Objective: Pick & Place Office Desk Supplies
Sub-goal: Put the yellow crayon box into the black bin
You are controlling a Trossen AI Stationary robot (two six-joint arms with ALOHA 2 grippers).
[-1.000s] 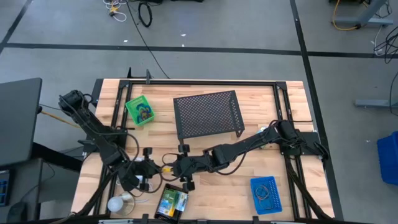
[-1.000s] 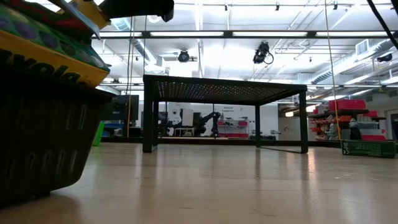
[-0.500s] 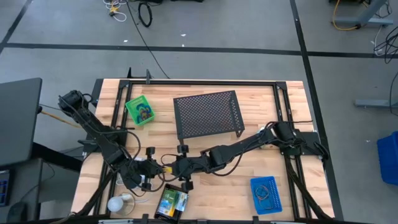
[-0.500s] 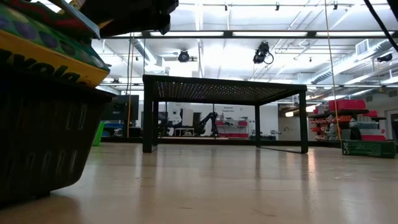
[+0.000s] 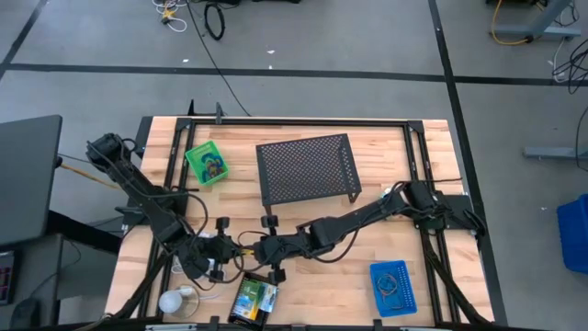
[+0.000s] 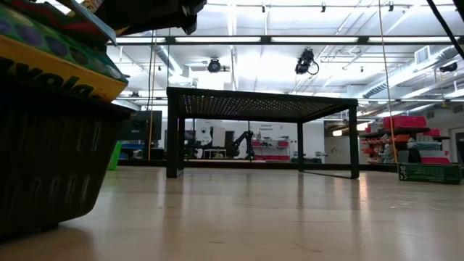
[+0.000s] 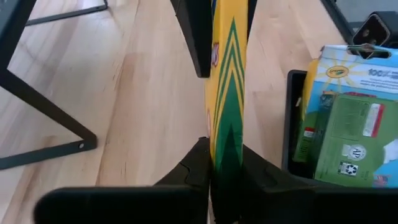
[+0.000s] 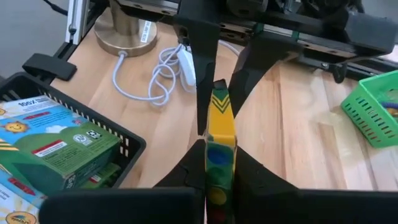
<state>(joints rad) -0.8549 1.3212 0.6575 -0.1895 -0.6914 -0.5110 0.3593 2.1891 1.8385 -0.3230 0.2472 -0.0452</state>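
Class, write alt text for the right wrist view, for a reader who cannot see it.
Both grippers pinch one yellow box from opposite ends above the wooden table. A black tray of green packets sits to one side, a white cable lies beyond, and a green tray is opposite.

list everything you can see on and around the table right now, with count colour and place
yellow block: 1, yellow with green chevrons, near the table's front-left, held at both ends by the two grippers
green-blue packets: several, in the black tray
black tray: 1, front edge of the table
green tray: 1, rear left, small items inside
blue tray: 1, front right, loops inside
mesh stand: 1, black, rear centre
white cable: 1, coiled, front left
white ball-like object: 1, front-left corner
table: 1, light wood
left gripper: shut on the yellow block
right gripper: shut on the same block
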